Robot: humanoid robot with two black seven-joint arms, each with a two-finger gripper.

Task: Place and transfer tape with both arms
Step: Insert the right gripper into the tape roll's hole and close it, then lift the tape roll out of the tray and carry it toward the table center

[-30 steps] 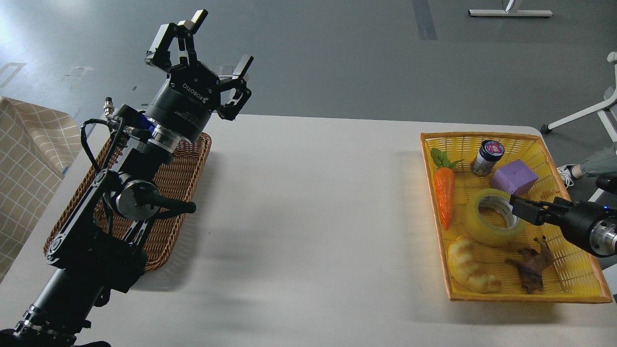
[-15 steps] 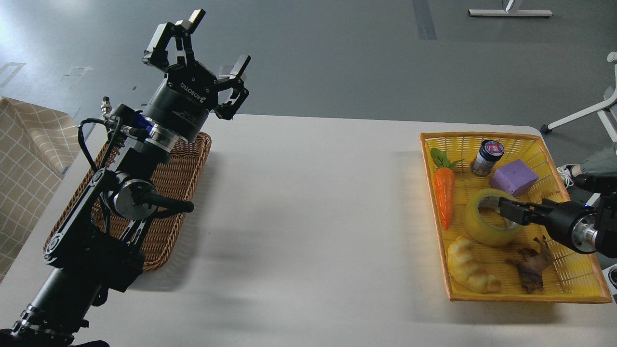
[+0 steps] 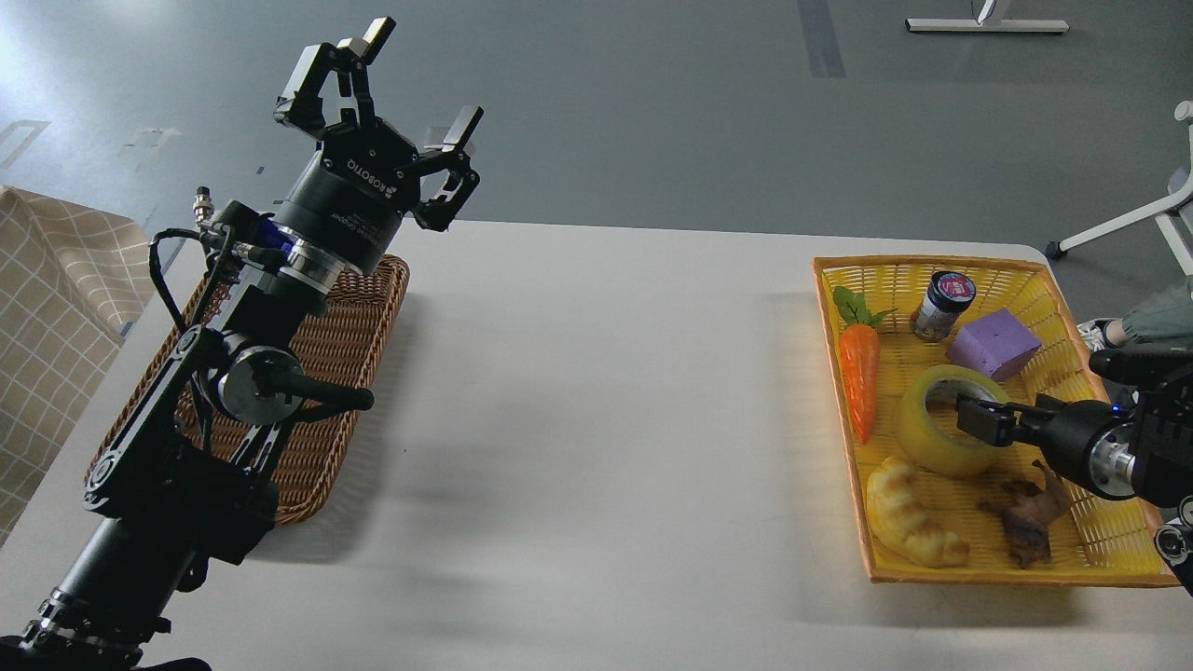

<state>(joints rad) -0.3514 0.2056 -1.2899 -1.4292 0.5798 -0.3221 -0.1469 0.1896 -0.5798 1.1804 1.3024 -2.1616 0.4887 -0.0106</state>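
Note:
The tape (image 3: 925, 438), a wide translucent yellow roll with a whitish core, lies flat in the yellow basket (image 3: 1016, 576) at the table's right. My right gripper (image 3: 980, 421) reaches in from the right edge, and its dark tip is over the roll's core and right rim. I cannot tell its fingers apart. My left gripper (image 3: 410, 84) is open and empty. It is raised high over the table's back left, above the brown wicker basket (image 3: 335, 354).
The yellow basket also holds a toy carrot (image 3: 859, 373), a small jar (image 3: 941, 304), a purple block (image 3: 994, 343), a pale croissant toy (image 3: 904, 513) and a brown figure (image 3: 1025, 520). A checked cloth (image 3: 47, 308) hangs at the left.
My right gripper has moved left over the tape, from its right rim to above its core. The left arm has barely moved.

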